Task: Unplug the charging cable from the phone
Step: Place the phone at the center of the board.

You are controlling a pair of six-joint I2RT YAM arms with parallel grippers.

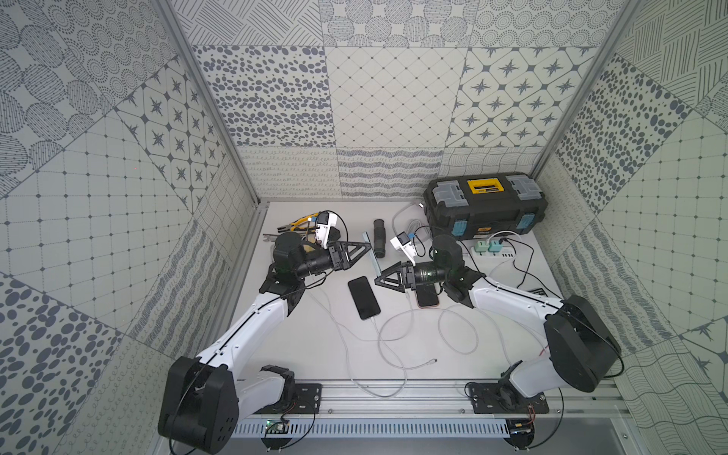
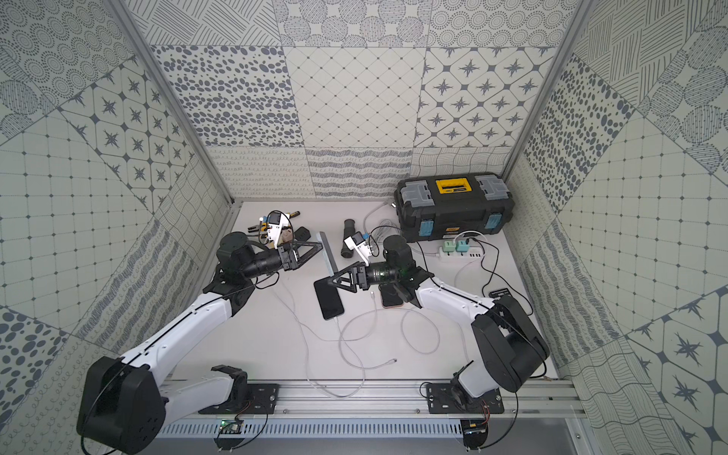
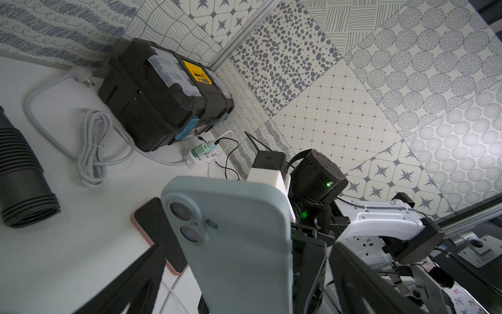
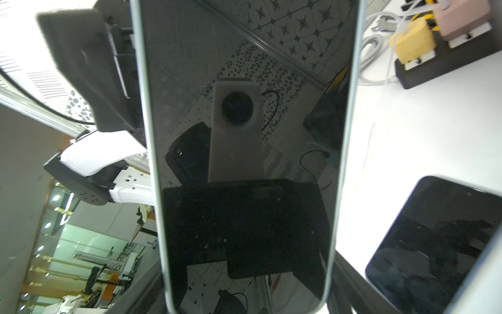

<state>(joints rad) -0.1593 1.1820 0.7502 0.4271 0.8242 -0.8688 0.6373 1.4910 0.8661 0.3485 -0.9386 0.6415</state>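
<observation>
Nearest us, well on our side of the black phone that lies flat on the white surface, we see the charging cable, its free plug resting on that surface. A second white cable is plugged into the black phone's near end. Just right of the black phone a pink-cased phone lies flat, partly under the right arm. Just beyond the black phone and raised off the surface, the pale blue phone stands on its long edge between the two arms. Its dark screen faces the right wrist camera and its two-lens back faces the left one. The right end effector pinches it across its width, near the end closest to the black phone. The left end effector is spread wide about the phone. One of its fingers stands clear of the phone's edge, and we cannot tell whether the other touches. Farther beyond the black phone lies a ribbed black hose. Off to its far left are yellow-handled pliers, and off to its far right a white power strip carrying two green chargers. Farthest of all, a black toolbox sits against the back wall.
</observation>
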